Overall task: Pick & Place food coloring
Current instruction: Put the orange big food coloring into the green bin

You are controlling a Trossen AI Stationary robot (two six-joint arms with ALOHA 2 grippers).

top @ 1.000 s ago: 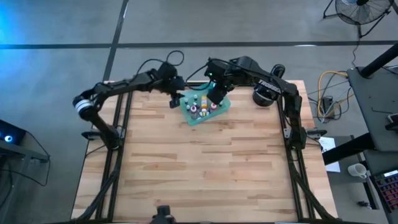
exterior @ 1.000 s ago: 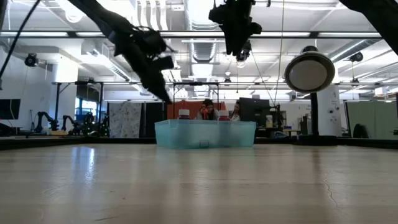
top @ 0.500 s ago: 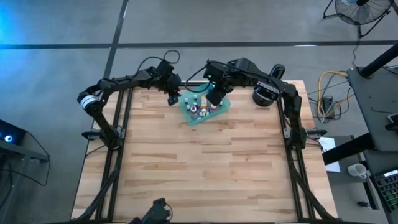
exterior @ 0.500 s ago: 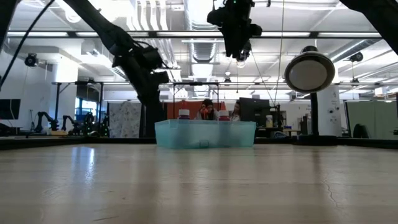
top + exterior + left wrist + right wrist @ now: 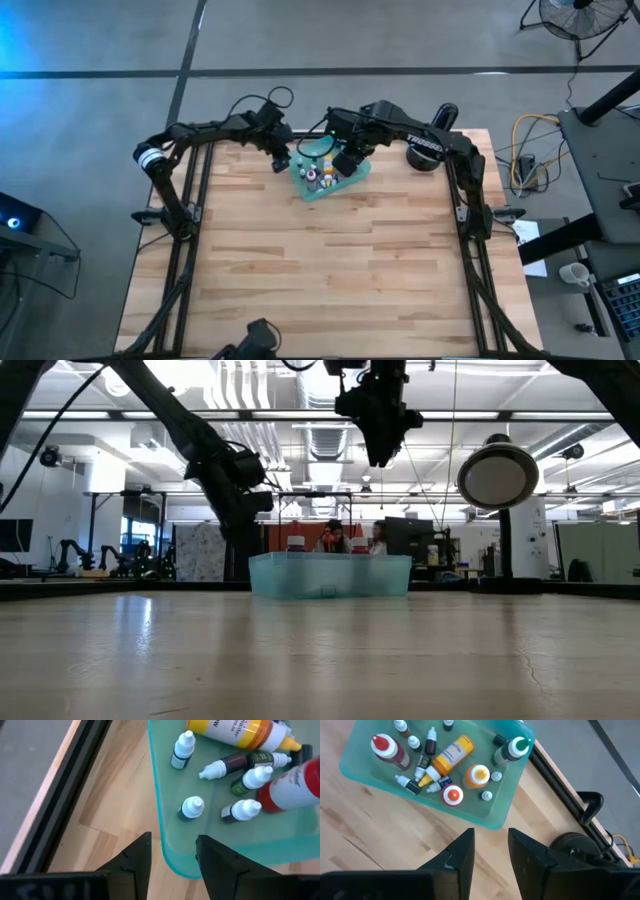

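A wide workshop hall with ceiling strip lights, ducts and distant workstations lies behind the light wooden bench (image 5: 320, 250). A translucent teal tray (image 5: 352, 180) sits near the far edge of the bench, between the two arms. In the low view two people are seated beyond it, partly hidden by the tray wall (image 5: 330, 575).

The food coloring (image 5: 432, 765) is inside the tray: small white-capped bottles, some upright and some lying flat, mixed with larger bottles. These include a yellow bottle (image 5: 447, 755) lying on its side, a red bottle (image 5: 387, 747), an orange-topped one (image 5: 479, 774) and a green-capped one (image 5: 512, 749). In the left wrist view several small dark bottles (image 5: 240, 775) cluster beside the yellow and red ones.

The left pincer (image 5: 172, 855) hovers by the tray's far left corner; its fingers (image 5: 137, 857) stand apart with nothing between them. The right pincer (image 5: 490, 852) hangs well above the tray, also released, fingers (image 5: 462, 850) apart and empty.

A black round lamp-like device (image 5: 425, 153) stands on the bench near the right arm. A floor fan (image 5: 580, 18) stands beyond the bench.
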